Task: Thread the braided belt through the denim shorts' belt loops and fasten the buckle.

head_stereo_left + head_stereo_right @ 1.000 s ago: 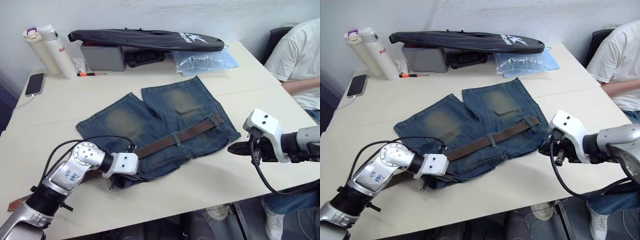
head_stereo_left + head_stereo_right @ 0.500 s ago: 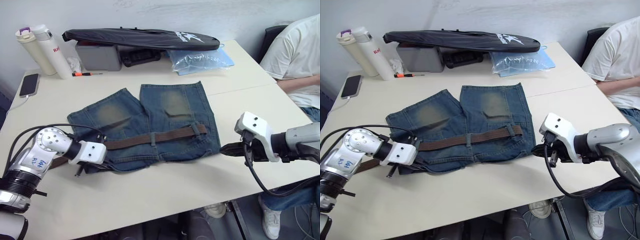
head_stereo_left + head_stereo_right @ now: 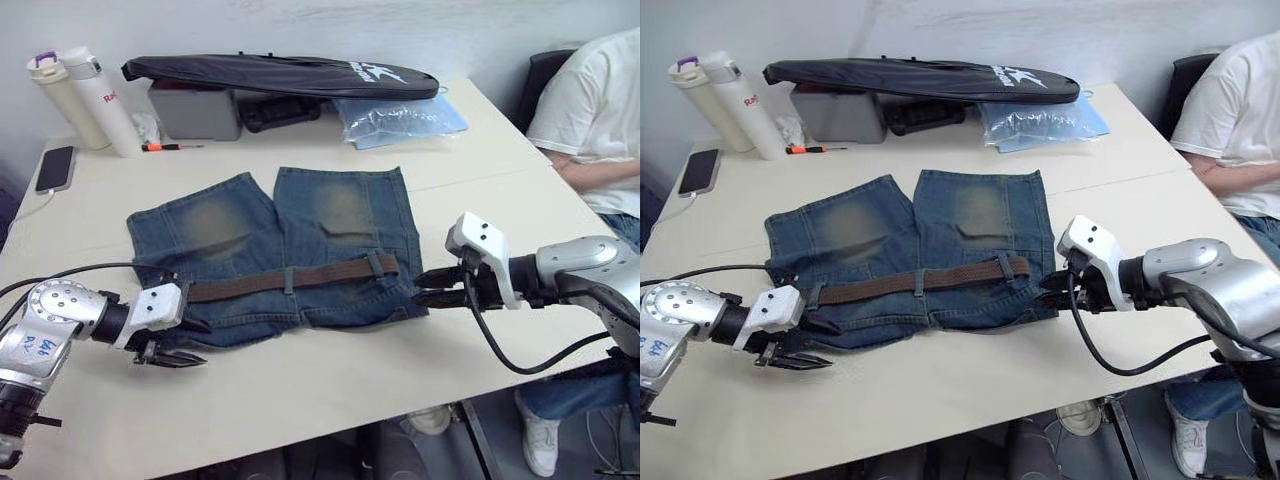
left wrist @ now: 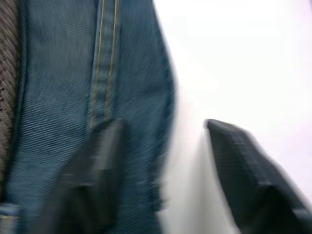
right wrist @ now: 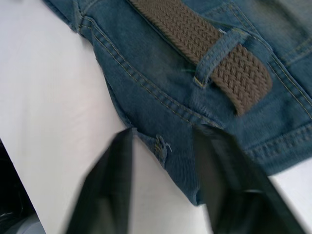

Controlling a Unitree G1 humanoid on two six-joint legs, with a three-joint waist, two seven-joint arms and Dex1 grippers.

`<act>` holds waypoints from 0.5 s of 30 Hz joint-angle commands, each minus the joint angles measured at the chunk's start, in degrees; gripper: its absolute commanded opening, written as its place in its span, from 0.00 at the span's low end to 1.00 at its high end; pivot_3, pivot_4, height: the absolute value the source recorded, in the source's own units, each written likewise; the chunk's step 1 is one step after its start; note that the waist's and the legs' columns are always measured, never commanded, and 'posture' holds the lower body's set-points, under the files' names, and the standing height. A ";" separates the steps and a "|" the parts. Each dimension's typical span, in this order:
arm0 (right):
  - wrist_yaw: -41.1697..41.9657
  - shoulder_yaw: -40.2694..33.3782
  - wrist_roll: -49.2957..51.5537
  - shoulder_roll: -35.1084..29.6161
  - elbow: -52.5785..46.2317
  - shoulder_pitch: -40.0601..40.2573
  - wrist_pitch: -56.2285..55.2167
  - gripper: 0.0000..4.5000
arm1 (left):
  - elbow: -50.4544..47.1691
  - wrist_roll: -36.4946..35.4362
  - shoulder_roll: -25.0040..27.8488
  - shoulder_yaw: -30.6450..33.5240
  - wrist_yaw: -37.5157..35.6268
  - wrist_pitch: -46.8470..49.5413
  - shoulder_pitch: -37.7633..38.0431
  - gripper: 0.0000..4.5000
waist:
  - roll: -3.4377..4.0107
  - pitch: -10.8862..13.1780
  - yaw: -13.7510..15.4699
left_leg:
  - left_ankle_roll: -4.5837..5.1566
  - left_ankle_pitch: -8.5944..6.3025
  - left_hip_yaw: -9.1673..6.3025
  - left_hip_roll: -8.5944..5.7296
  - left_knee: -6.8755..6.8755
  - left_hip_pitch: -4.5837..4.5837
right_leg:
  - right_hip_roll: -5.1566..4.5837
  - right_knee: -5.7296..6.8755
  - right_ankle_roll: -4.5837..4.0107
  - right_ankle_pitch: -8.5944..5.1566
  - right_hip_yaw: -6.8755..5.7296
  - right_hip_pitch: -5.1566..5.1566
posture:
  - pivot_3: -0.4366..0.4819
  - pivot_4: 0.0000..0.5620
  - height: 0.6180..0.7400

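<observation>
1. Your right wrist view shows the belt [image 5: 204, 36] end poking just past one loop [image 5: 217, 48]; the eye views show two loops holding it.
2. One shorts [image 3: 280, 250] lies flat on the table [image 3: 330, 380].
3. Left gripper [image 3: 172, 356] and right gripper [image 3: 432, 285]: both spread, empty, straddling the waistband corners.

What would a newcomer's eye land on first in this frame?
The denim shorts lie flat mid-table, the braided belt running across the waistband through two belt loops. An open tool sits at each waistband corner: left tool, right tool.
</observation>
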 commanded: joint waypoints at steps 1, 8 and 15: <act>0.89 -1.32 -0.39 0.78 1.79 -1.68 -1.64 0.86 | -3.16 -5.74 1.55 8.40 2.68 8.19 0.47 1.00 | 0.00 0.00 0.28 | 0.00 0.00 0.00 0.00 0.01 0.00 | 0.00 -0.01 0.00 0.00 0.00 0.00 | 0.48 0.27 1.00; -3.79 -0.97 -4.86 7.94 11.89 -7.67 -5.26 0.99 | 1.23 -6.90 -2.15 17.15 19.30 22.64 -4.01 1.00 | 0.01 -0.01 0.22 | -0.03 0.02 0.01 -0.01 -0.03 0.07 | 0.03 0.10 0.03 0.02 0.00 0.04 | 0.48 0.27 1.00; -3.18 0.97 -7.93 12.89 17.24 -10.04 -7.79 0.99 | -7.55 -10.62 -6.87 18.83 23.63 29.33 -1.99 1.00 | 0.25 0.24 -1.22 | -0.41 0.88 -2.29 -1.04 -0.55 -0.71 | -1.39 -0.22 0.35 0.04 -2.63 1.19 | 0.48 0.27 1.00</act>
